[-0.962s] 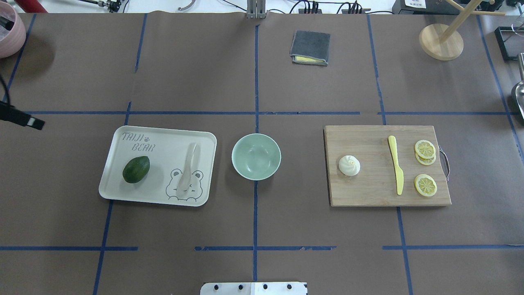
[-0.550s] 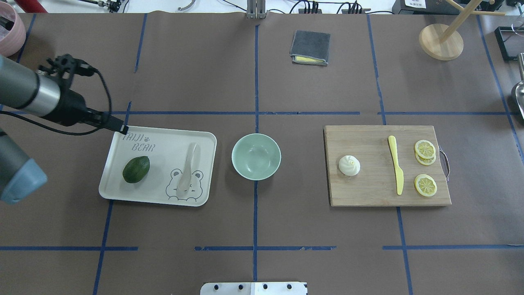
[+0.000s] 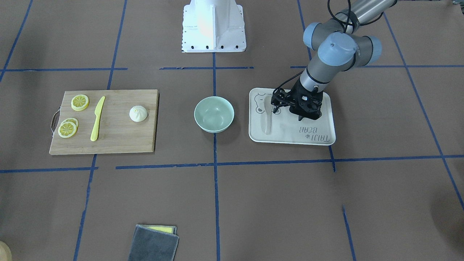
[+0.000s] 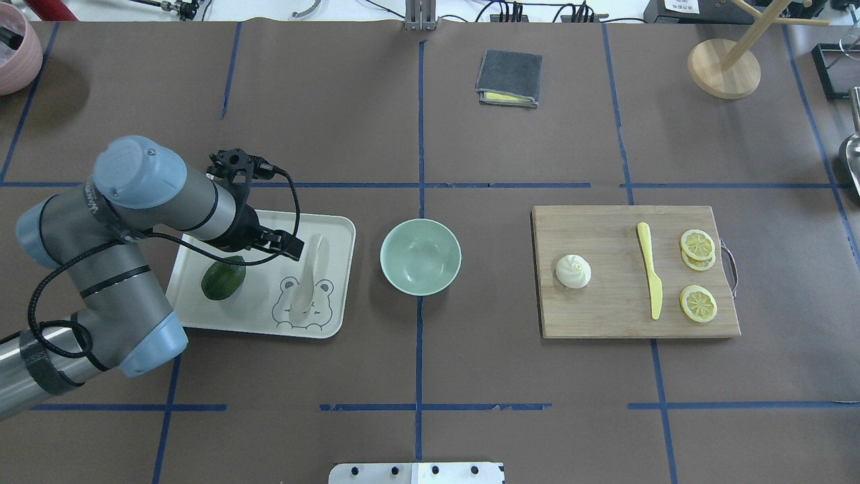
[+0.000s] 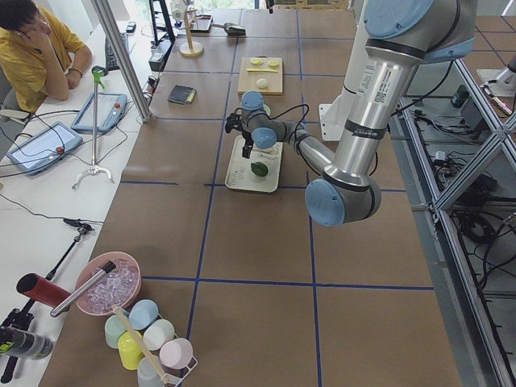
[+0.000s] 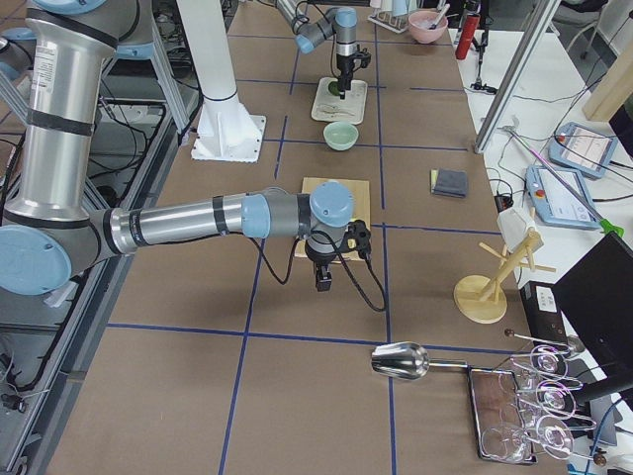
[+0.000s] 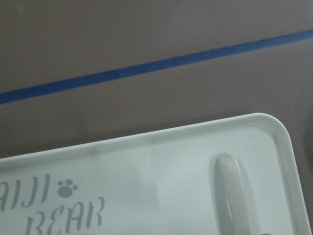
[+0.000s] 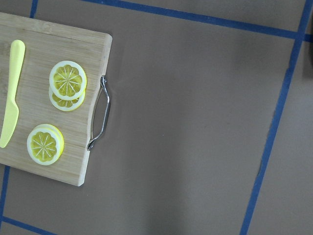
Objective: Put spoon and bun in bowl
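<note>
The beige spoon lies on the bear-printed tray, handle pointing away from the robot; it also shows in the front view and the left wrist view. My left gripper hangs over the tray just left of the spoon's handle; its fingers do not show clearly, so I cannot tell if it is open. The white pleated bun sits on the wooden cutting board. The mint-green bowl stands empty between tray and board. My right gripper shows mainly in the right side view, beyond the board's handle end.
A green avocado lies on the tray under my left arm. A yellow knife and lemon slices lie on the board. A grey cloth, a wooden stand and a metal scoop sit further back and right.
My left arm has swung in from the left edge across the tray, and its gripper now hangs beside the spoon's handle. Spoon, bun and bowl have not moved.
</note>
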